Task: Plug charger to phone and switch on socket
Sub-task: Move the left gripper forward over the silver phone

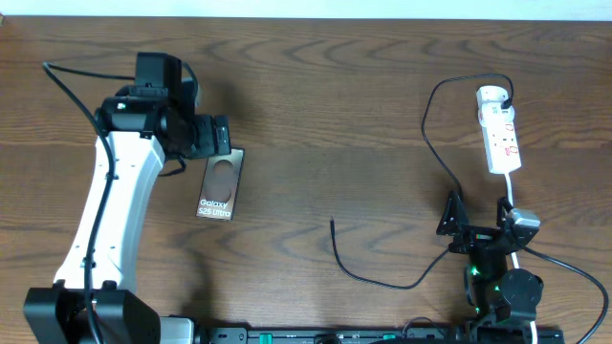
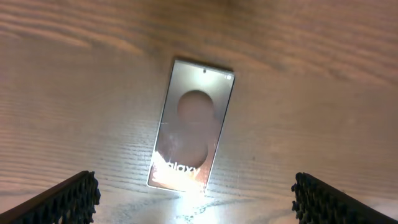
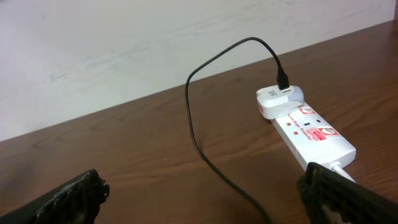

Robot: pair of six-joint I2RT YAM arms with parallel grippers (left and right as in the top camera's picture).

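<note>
Broadly, a dark wood-grain table (image 1: 344, 105) fills the overhead view, and the right wrist view shows its far edge meeting a pale wall (image 3: 124, 50) just behind the socket (image 1: 502, 139). The socket lies flat near the far right, its white lead (image 1: 513, 196) running back toward the right arm. The charger (image 1: 427, 134) enters a white adapter (image 3: 281, 99) at the socket's far end, loops left, runs toward the near side past the right gripper (image 1: 475, 215), and ends with its tip (image 1: 332, 222) on bare wood, well apart from the phone (image 1: 220, 186). The phone lies flat and face up on the left, its lettering toward the near edge. The left gripper (image 2: 196, 202) hangs above it with fingers spread wide, not touching it. The right gripper's fingers are also apart, holding nothing. A wide stretch of bare wood separates the phone from the cable.
</note>
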